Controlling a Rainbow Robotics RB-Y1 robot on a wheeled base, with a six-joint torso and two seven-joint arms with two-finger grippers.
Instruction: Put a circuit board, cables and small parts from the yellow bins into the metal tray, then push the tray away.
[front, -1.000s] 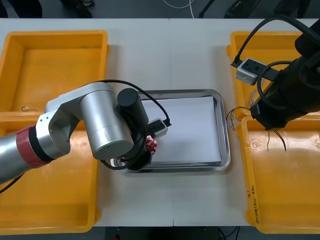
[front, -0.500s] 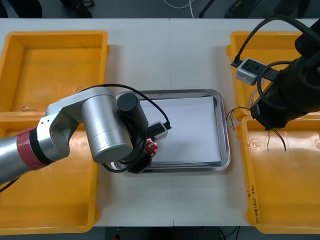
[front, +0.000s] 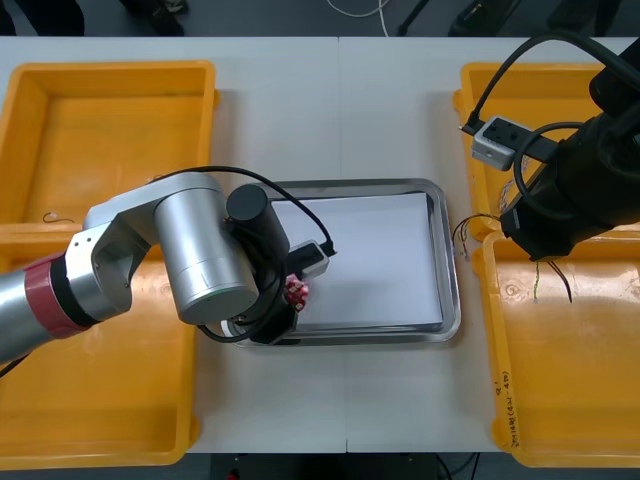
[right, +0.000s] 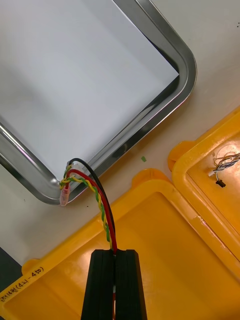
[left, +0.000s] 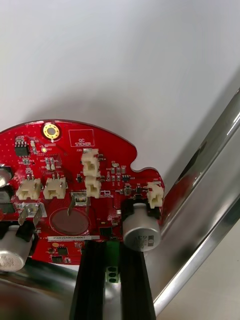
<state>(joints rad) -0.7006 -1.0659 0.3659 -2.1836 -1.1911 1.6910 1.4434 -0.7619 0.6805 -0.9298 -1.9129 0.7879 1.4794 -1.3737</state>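
One round red circuit board (left: 75, 185), printed "QC", clamped at its near edge by left gripper (left: 112, 250), inside the one metal tray (left: 210, 200). Right gripper (right: 114, 256) pinches one red-yellow-black cable (right: 92, 192) over a yellow bin (right: 165, 240); cable tip ahead at the tray rim.

Light table (front: 340, 110): four yellow bins (front: 110, 68) at sides, metal tray (front: 453, 290) between.
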